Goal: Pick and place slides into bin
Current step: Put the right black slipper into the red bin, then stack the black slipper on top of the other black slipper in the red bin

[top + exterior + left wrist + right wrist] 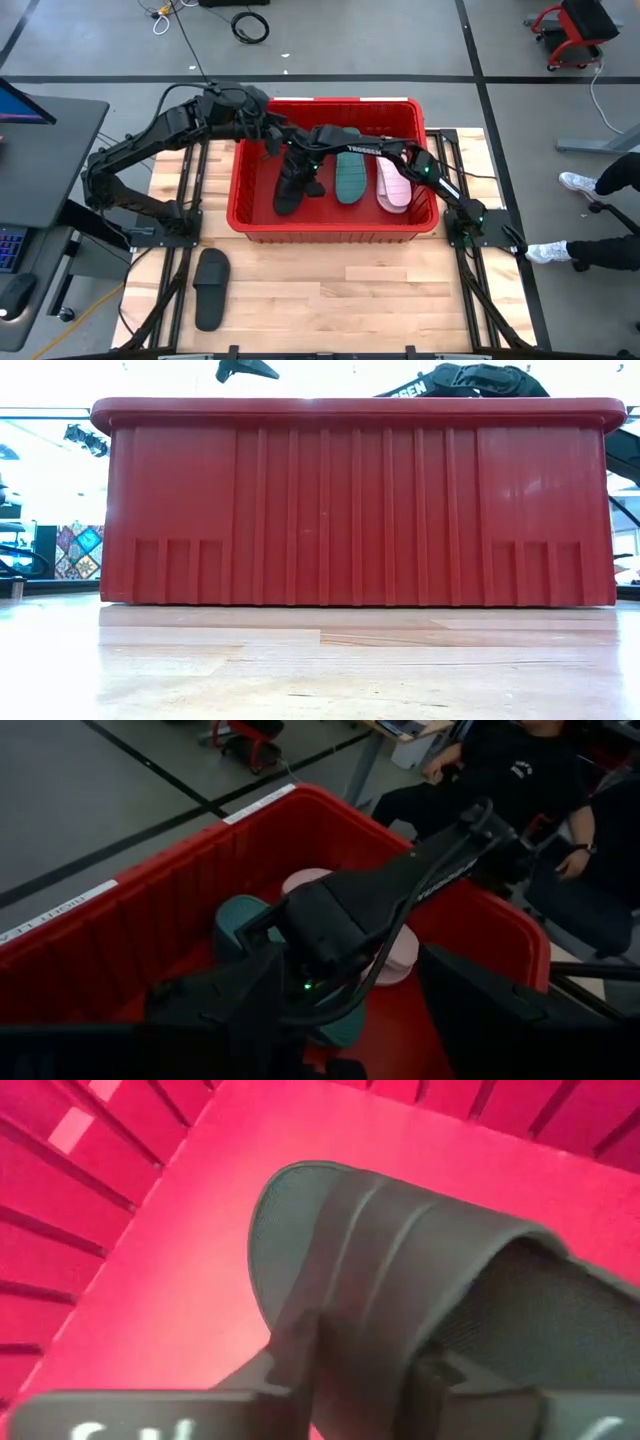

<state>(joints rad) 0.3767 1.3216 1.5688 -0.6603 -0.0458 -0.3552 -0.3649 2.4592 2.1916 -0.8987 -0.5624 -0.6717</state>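
Observation:
The red bin [250, 190] stands mid-table. Four slides lie in it: a black one [287, 195], a teal one [350, 178] and two pale pink ones, one [392, 186] overlapping the other. A second black slide [211, 285] lies flat on the table near the bin's near left corner. My right gripper [300, 165] reaches into the bin from the right and is shut on the black slide [330, 1250]. My left gripper [272, 138] hovers open over the bin's far left part, holding nothing. My right gripper has the black slide's ribbed strap [370, 1310] between its two fingers. One finger [300, 1345] is on the strap's outer side and the other [432, 1372] is at the foot opening. The fingers slant down from the right. The slide lies low in the bin, its toe end [285, 1220] toward the bin's floor.
The bin's tall walls [350, 510] hide its inside in the low view. Bare wooden table [340, 290] lies in front of the bin. A person sits beyond the table's right side [520, 780].

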